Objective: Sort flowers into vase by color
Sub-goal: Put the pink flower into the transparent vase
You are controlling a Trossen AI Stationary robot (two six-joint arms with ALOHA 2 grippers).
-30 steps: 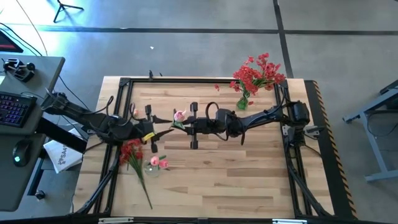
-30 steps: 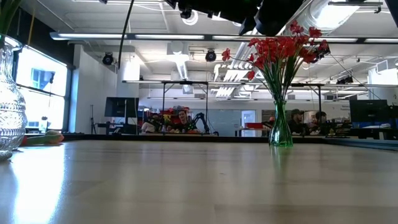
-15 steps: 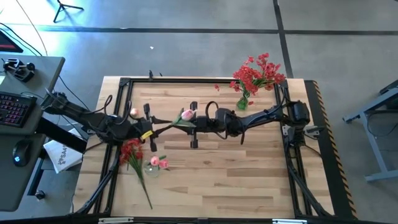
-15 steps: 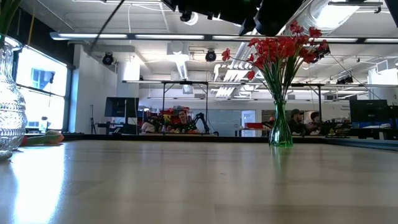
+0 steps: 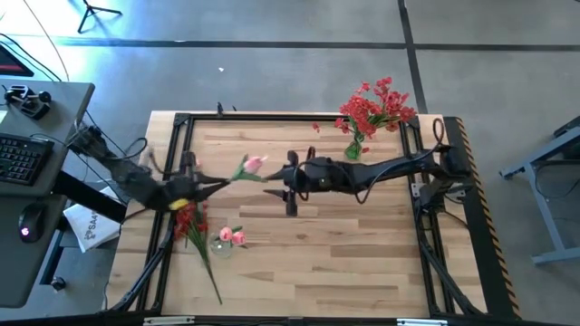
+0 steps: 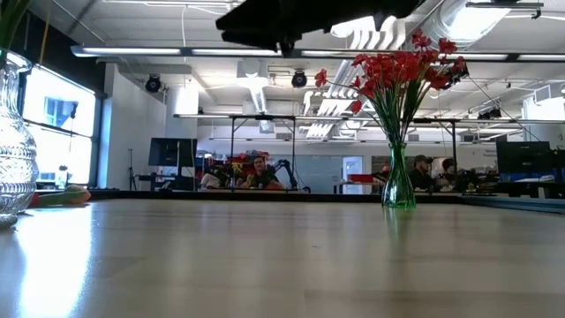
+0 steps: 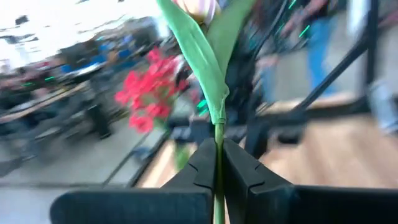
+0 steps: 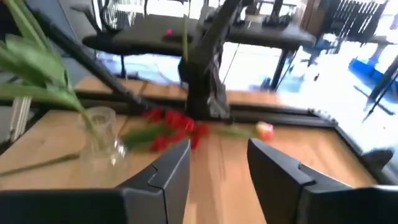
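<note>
2 arms, high view: left gripper (image 5: pixel 201 186) holds the pink tulip (image 5: pixel 253 164) above the table (image 5: pixel 362 263); right gripper (image 5: pixel 275 177) just beside, empty.
Low view: green vase (image 6: pixel 398 187) carries red flowers (image 6: pixel 397 66).
Left wrist view: fingers (image 7: pixel 200 168) clamped on stem.
Right wrist view: fingers (image 8: pixel 171 171) apart.
Handling: light, floppy; grip low on stem.

Beside my wooden desk (image 5: pixel 362 244) I see a grey side table (image 5: pixel 36 118) — a keyboard (image 5: pixel 16 156) and mouse (image 5: pixel 24 232) on it — above bare concrete floor (image 5: pixel 272 72).
</note>
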